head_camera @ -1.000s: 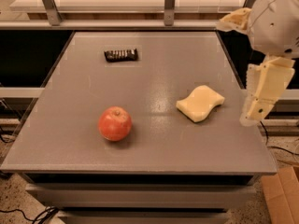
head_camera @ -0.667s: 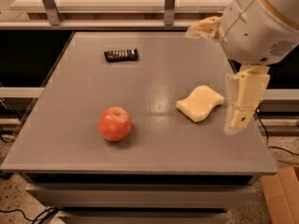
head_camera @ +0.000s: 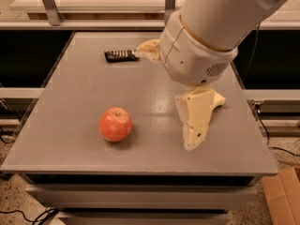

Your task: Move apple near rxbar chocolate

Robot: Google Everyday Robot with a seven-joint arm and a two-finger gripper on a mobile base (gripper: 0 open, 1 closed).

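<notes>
The red-orange apple (head_camera: 115, 124) sits on the grey table (head_camera: 70, 102), front left of centre. The rxbar chocolate (head_camera: 120, 55), a small dark wrapped bar, lies flat near the table's back edge, well apart from the apple. My gripper (head_camera: 165, 97) hangs from the big white arm over the table's right half, to the right of the apple and above it. It is open and empty. One cream finger (head_camera: 194, 121) points down at the right of the apple. The other finger (head_camera: 147, 50) reaches toward the bar's right end.
A pale yellow sponge (head_camera: 218, 99) lies right of centre, mostly hidden behind the lower finger. A cardboard box (head_camera: 282, 198) stands on the floor at the front right. Metal frame posts (head_camera: 49, 6) rise behind the table.
The arm has swung in from the right edge toward the table's middle and now covers the sponge. The apple and the bar have not moved.
</notes>
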